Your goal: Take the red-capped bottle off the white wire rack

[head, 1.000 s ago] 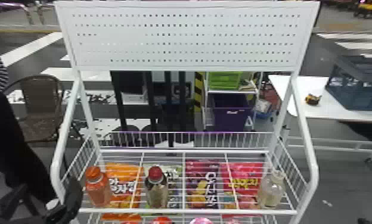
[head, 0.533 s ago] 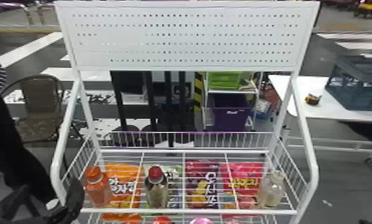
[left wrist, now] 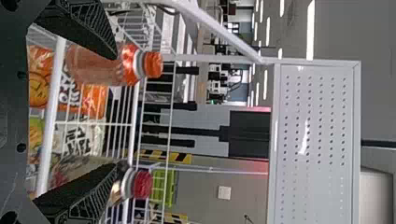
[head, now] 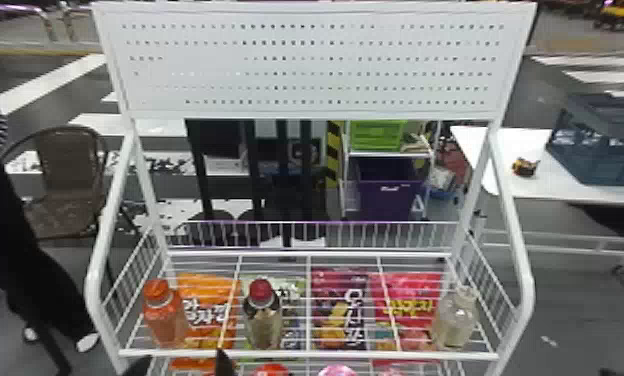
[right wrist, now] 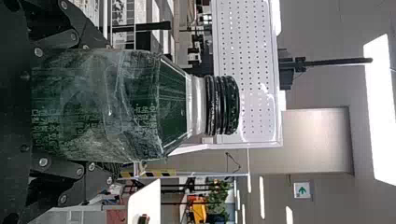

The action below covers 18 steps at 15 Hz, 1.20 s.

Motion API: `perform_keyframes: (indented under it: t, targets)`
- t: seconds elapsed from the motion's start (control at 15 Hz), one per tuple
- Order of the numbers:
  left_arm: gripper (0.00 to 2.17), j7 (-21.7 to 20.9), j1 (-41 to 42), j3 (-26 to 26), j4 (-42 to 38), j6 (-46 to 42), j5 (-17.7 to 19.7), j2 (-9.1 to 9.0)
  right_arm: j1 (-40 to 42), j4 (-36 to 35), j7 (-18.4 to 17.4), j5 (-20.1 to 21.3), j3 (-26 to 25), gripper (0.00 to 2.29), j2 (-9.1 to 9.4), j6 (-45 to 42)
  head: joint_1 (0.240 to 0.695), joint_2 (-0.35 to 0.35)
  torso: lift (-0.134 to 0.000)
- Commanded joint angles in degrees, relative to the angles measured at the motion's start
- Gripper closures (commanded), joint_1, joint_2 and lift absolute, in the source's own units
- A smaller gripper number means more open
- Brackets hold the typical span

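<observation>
The red-capped bottle (head: 263, 317) stands upright on the white wire rack (head: 306, 355), second from the left. My left gripper (head: 183, 369) is at the rack's front edge, left of that bottle. In the left wrist view, the left gripper (left wrist: 116, 111) is open with nothing held; its lower finger overlaps the body of the red-capped bottle (left wrist: 143, 184), and its upper finger partly covers an orange bottle (left wrist: 100, 65). The right wrist view has my right gripper (right wrist: 100, 105) shut on a dark green bottle (right wrist: 173, 105) with a black cap.
The orange bottle (head: 165, 320) stands at the rack's left end, a clear bottle (head: 455, 322) at its right end. Colourful snack bags (head: 338, 310) lie beneath the wires. Side rails (head: 521, 280) and a perforated panel (head: 306, 65) frame the rack.
My left gripper has moved right from beside the rack's left side rail to the front edge between the orange and red-capped bottles. The bottles on the rack have stayed where they were.
</observation>
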Motion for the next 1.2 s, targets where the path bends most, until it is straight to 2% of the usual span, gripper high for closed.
perform_keyframes:
  t: [0.0,0.2,0.4,0.87,1.13]
  targets:
    - [0.08,1.46,-3.84,-5.33,7.02,-2.30,-0.92,0.01,0.00,0.21,0.00,-0.10,-0.08,1.22,0.05,-0.10,0.499,0.000,0.000]
    - [0.08,3.13,-9.64,-10.51,13.96,-2.48,-0.92,-0.26,-0.09,0.48,0.00,-0.27,-0.08,1.21,0.05,-0.27,0.499,0.000,0.000]
    - [0.09,4.45,-15.62,-13.32,19.94,-2.30,-1.10,-1.05,-0.18,0.91,0.00,-0.45,-0.17,1.22,0.05,-0.62,0.499,0.000,0.000]
    - [0.09,4.45,-25.82,-13.24,31.98,-3.71,-0.57,-4.04,0.00,1.09,0.09,-0.54,-0.52,1.21,0.05,-1.15,0.499,0.000,0.000]
    - [0.09,4.45,-29.95,-12.88,36.72,-4.24,0.22,-4.65,0.09,1.00,0.09,-0.45,-0.60,1.22,0.05,-1.15,0.499,0.000,0.000]
